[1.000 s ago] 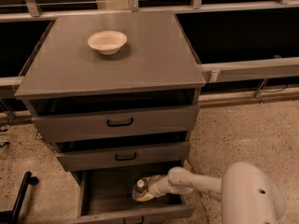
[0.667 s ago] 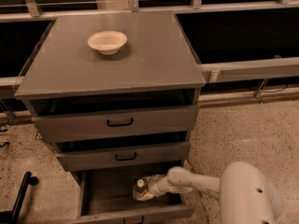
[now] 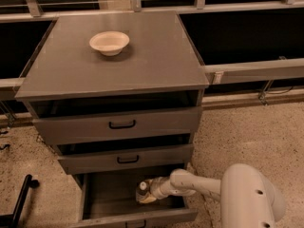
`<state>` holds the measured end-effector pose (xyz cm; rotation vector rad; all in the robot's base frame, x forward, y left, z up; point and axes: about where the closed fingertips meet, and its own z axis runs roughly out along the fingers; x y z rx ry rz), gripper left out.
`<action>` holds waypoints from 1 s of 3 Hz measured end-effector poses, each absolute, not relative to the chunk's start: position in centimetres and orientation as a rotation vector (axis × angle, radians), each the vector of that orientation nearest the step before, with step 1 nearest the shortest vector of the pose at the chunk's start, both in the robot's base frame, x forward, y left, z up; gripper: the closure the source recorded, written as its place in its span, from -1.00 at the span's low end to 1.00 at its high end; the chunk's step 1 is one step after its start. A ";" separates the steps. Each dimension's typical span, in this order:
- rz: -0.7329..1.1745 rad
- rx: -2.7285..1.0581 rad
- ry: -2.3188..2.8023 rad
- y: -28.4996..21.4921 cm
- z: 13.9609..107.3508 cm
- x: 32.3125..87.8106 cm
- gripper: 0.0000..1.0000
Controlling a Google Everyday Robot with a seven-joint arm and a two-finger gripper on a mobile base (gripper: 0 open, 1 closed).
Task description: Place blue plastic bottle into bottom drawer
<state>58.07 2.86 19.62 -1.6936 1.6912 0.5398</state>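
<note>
Reaching in from the right, the arm (image 3: 204, 186) has the gripper (image 3: 153, 190) inside the bottom drawer (image 3: 107, 198), low over the drawer's floor and toward its right side. The bottle (image 3: 142, 192) is in that drawer too, right at the gripper's tip, with its white cap uppermost and its body pale and yellowish in this light. I cannot tell whether the gripper is clamped on the bottle or merely against it, because the two merge into one shape from this angle. The bottom drawer is pulled well out, and its grey floor shows to the left of the bottle. Above it, the middle drawer (image 3: 156, 156) and the top drawer (image 3: 156, 122) each stand out a little, the top one further than the middle, and both have black handles. On the table (image 3: 156, 56) a cream bowl (image 3: 109, 42) sits upright, toward the back left. Speckled floor (image 3: 247, 132) lies around the table.
</note>
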 end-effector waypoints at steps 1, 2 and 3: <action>0.542 -1.694 1.702 2.8 19.6 58.1 1.00; 0.548 -1.695 1.714 2.9 19.6 58.1 0.94; 0.548 -1.695 1.714 2.9 19.6 58.1 0.49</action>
